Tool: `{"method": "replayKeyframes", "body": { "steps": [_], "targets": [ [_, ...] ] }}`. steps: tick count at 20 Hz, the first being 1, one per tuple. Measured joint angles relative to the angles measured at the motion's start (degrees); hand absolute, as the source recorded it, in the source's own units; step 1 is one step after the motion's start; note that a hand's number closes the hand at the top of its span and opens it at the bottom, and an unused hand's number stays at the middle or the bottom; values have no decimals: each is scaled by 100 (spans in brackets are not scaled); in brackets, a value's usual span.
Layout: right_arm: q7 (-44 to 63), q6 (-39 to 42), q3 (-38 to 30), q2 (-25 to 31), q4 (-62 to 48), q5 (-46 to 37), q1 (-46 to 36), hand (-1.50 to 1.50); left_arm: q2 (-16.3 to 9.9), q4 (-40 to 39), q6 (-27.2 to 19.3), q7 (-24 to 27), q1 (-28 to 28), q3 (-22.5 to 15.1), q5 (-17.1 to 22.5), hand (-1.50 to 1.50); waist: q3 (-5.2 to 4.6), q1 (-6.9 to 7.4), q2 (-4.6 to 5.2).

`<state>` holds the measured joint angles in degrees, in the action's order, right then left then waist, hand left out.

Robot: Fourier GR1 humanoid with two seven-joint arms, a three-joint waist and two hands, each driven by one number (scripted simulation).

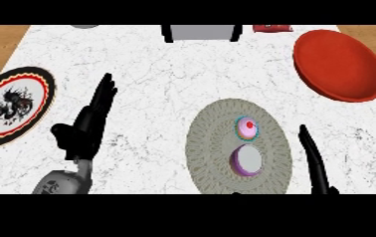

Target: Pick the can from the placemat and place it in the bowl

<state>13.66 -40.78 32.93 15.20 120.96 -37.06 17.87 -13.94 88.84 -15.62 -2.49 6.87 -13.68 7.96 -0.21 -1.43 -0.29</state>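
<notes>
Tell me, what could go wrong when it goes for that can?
The can stands upright on the placemat, so it may tip over when the right hand touches it. The red bowl sits partly past the view's right edge, so the drop could miss.

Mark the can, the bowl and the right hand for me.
can (247, 145): head view, its lid, standing on the placemat.
bowl (334, 64): head view, red inner surface.
right hand (314, 161): head view, straight fingers.

Counter (169, 76): white marble look w/ grey veins, smooth. Placemat (213, 146) looks woven, matt grey; bowl (334, 64) plain matt red. Can (247, 160) has smooth pale lid, purple rim; hands matt black.
</notes>
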Motion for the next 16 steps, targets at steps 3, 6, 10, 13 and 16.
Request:
{"method": "replayKeyframes", "body": {
  "steps": [3, 6, 10, 13, 16],
  "targets": [
    [1003, 584, 9, -25, 562, -574, 78, -150, 3, -40, 63, -20, 82, 35, -8, 0, 2, 49, 14],
    [2002, 1266, 41, -197, 898, -941, -103, -150, -5, -76, 140, -21, 152, 92, 5, 0, 2, 101, 25],
    [3081, 2154, -23, -344, 982, -1071, -423, -150, 20, 0, 177, -86, 147, 71, -27, 0, 7, 154, 34],
    [3710, 2671, -45, -498, 943, -1046, -663, -150, 66, 32, 210, -86, 116, 73, -52, 0, 11, 161, 34],
    [3949, 2938, -13, -549, 857, -987, -666, -150, 94, -73, 254, -124, 228, 173, -89, 0, 16, 145, 33]
  ]
}}
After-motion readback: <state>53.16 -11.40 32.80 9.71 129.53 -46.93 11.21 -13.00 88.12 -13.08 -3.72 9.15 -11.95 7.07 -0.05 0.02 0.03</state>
